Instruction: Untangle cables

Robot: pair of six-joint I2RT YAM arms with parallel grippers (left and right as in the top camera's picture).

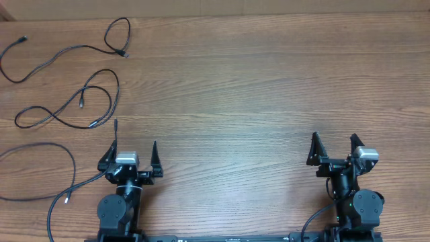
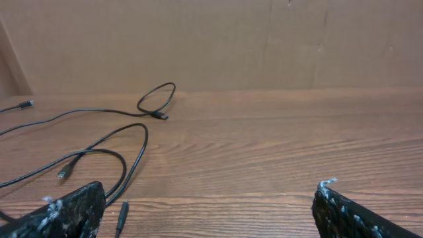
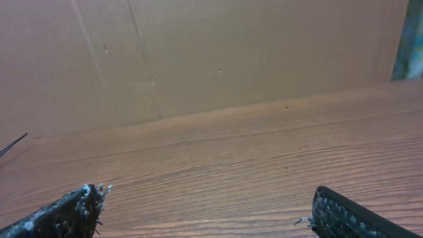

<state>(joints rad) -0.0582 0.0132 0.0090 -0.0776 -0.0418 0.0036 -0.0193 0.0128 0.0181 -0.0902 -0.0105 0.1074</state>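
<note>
**Two open robot grippers rest at the bottom of a wooden table, with black cables spread at the left**

Seen from overhead, a brown wood-grain table [image 1: 255, 81] fills the frame. Three thin black cables [image 1: 67, 50] with small plug ends lie as separate loose strands in the upper left and left of the frame, none of them coiled together. The topmost strand [image 2: 160, 116] ends in a small loop. A second [image 1: 101, 74] curls below it, and a third [image 1: 67, 151] arcs toward the left edge.

The left gripper [image 1: 133, 151] sits at the lower left with its fingers spread wide and nothing between them. One cable plug [image 2: 122, 213] lies just beside its finger. The right gripper [image 1: 334, 144] sits at the lower right, also released and empty, well apart from the cables. A plain tan cardboard wall [image 2: 264, 39] stands behind the table.
</note>
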